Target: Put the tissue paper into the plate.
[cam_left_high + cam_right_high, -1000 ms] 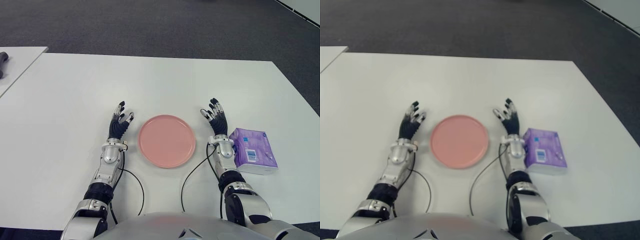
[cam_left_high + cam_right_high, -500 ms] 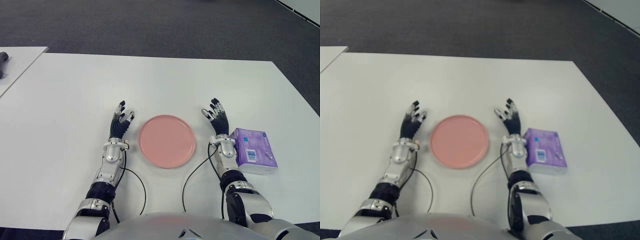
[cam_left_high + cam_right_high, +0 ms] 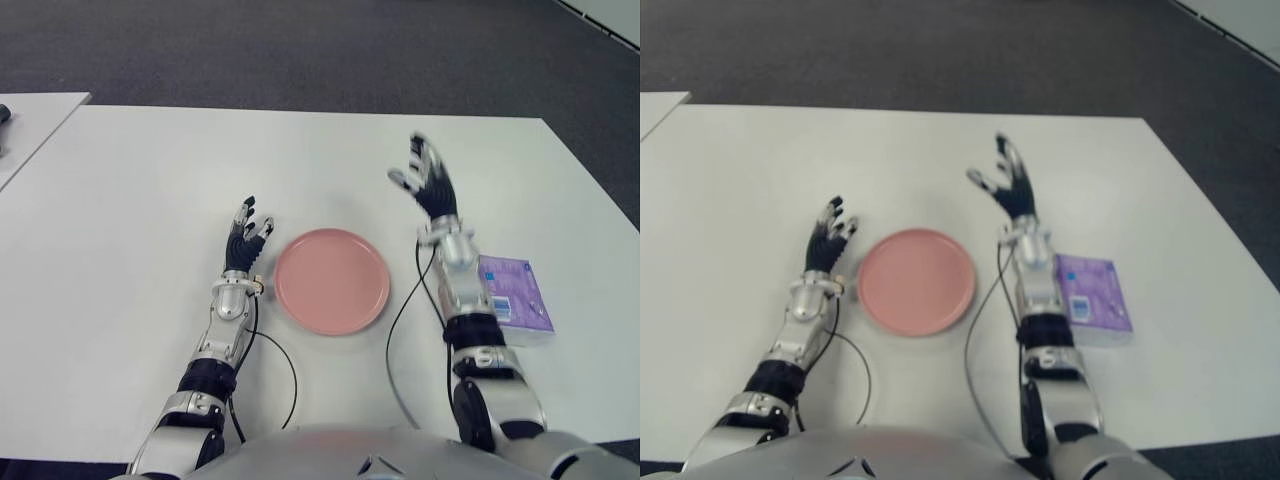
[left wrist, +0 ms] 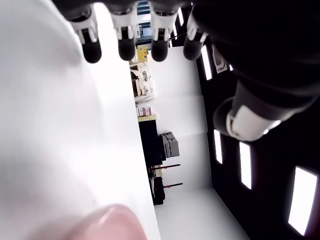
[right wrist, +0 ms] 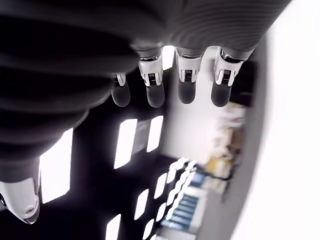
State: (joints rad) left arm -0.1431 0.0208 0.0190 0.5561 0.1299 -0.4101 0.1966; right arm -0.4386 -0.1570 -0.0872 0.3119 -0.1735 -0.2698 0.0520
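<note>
Zero contact yet: right hand [image 3: 428, 185] raised with fingers spread and empty, tissue pack [image 3: 514, 310] on tabletop [image 3: 130, 200] right of plate [image 3: 331, 281], left hand [image 3: 243, 246] open beside plate; risks shoving pack off edge.

Pink plate, purple tissue pack, white surface.
The plate [image 3: 332, 281] is plain salmon pink; the tissue paper [image 3: 515, 304] pack is lilac purple with a small white-and-blue label. The surface [image 3: 150, 190] is plain white, and the floor [image 3: 300, 50] beyond its far edge is dark grey. Both the left hand [image 3: 243, 247] and the right hand [image 3: 428, 187] are black with silver-white finger segments on silver wrists, trailing black cables [image 3: 275, 365].
</note>
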